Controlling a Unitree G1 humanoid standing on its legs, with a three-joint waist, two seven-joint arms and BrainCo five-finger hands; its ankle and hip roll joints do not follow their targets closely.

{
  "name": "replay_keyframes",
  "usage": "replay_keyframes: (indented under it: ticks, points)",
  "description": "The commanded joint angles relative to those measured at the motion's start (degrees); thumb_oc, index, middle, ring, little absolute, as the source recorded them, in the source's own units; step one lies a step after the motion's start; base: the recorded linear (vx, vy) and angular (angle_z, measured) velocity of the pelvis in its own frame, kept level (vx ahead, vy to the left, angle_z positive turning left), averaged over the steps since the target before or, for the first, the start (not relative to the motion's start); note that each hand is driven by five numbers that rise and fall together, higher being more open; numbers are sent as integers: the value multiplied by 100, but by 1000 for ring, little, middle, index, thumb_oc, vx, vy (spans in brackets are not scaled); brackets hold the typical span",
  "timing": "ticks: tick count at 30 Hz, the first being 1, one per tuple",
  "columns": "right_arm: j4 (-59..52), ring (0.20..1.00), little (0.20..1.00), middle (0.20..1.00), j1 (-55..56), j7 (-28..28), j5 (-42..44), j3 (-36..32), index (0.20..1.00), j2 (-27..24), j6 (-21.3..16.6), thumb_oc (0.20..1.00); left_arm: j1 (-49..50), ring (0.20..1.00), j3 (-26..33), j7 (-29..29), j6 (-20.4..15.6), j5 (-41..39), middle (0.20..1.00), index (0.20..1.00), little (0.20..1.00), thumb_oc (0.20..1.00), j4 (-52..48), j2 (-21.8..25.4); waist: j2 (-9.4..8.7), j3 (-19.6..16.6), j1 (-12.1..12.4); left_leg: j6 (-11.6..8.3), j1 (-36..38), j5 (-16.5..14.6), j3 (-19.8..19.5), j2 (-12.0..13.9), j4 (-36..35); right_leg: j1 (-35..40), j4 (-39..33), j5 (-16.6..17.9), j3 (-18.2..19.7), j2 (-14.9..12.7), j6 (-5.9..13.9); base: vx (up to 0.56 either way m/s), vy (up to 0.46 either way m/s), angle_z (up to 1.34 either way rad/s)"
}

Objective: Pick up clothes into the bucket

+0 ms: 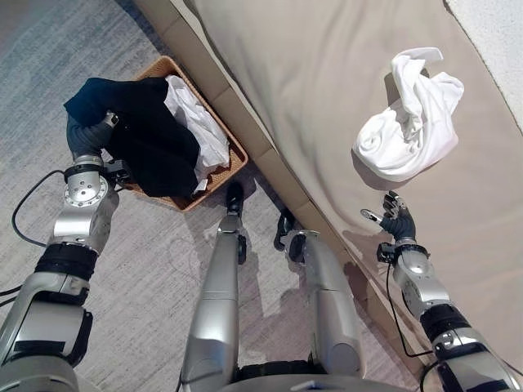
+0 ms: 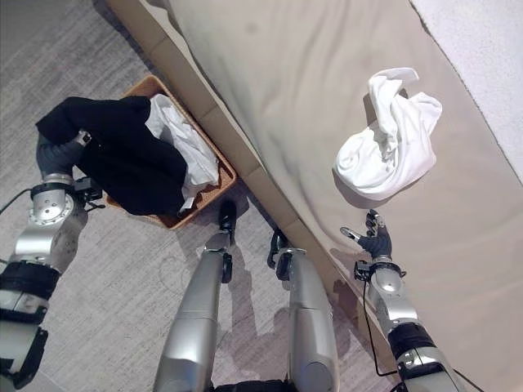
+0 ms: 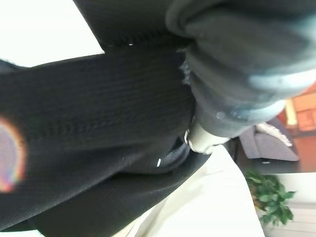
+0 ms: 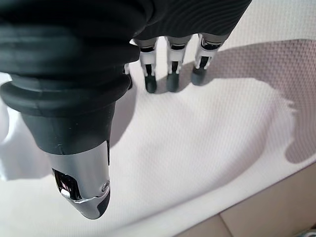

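While hovering near: right hand, fingers straight and empty, low over the bed, likely poised for the next garment.
Left hand: fingers buried in black garment; grip impossible to tell.
Black garment: draped across basket, probably mid-drop.
Count: one white piece in basket, one white bundle farther off on bed.

I see open bed cover all around the white garment, so my right hand has a free way to it. The basket mouth is mostly blocked by the black garment draped over white cloth.
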Motion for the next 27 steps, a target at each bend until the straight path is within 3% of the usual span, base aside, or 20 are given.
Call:
replay_keyframes:
  ticks: [1, 14, 20, 21, 23, 24, 27]
  points:
    - [-232, 1000, 1000, 1000, 23, -233, 203, 59, 1000, -206, -246, 1000, -558, 1000, -41, 311, -74, 762, 1000, 1000, 1000, 1000, 324, 27, 20, -121, -7, 34, 103, -885, -72, 308, 663, 52, -802, 835, 298, -340, 641, -6, 22, -13]
    - [-697, 1000, 1000, 1000, -290, -535, 265, -64, 1000, -270, -297, 1000, -385, 1000, 201, 568, 188, 929, 1000, 1000, 1000, 1000, 715, -406, -89, -121, -124, 70, 56, -846, 69, 375, 463, -87, -1222, 1097, 415, -227, 697, -7, 32, -12]
    - [-1539, 1000, 1000, 1000, -104, -808, 122, -298, 1000, -9, -454, 1000, 392, 1000, 762, 796, 32, 633, 1000, 1000, 1000, 1000, 476, -1244, -43, -121, -150, 60, 340, -764, 146, 356, 121, 83, -1471, 1183, 455, -207, 716, 0, 18, -10]
    - [-1959, 1000, 1000, 1000, 6, -875, -26, -412, 1000, 67, -598, 1000, 732, 1000, 908, 876, 44, 819, 1000, 1000, 1000, 1000, 494, -1572, -35, -121, -154, 60, 471, -738, 184, 353, 5, 183, -1562, 1196, 474, -206, 720, 0, 0, 0]
    - [-2212, 1000, 1000, 1000, 104, -943, -154, -485, 1000, 88, -653, 1000, 955, 1000, 959, 955, 77, 989, 1000, 1000, 1000, 1000, 466, -1764, -20, -121, -146, 60, 573, -715, 202, 354, -91, 269, -1630, 1205, 487, -202, 718, 5, -2, -6]
    - [-2798, 1000, 1000, 1000, 198, -1128, -670, -616, 1000, 46, -771, 1000, 1374, 1000, 996, 1067, 146, 1381, 1000, 1000, 1000, 1000, 484, -2042, 8, -121, -134, 57, 714, -664, 231, 339, -254, 368, -1717, 1244, 500, -201, 726, 7, -5, -7]
    - [-3310, 1000, 1000, 1000, 235, -1428, -1408, -736, 1000, -123, -786, 1000, 1756, 1000, 920, 1138, 230, 1951, 1000, 1000, 1000, 1000, 447, -2269, 55, -121, -110, 48, 884, -567, 245, 334, -477, 488, -1818, 1285, 486, -220, 737, -18, -3, -7]
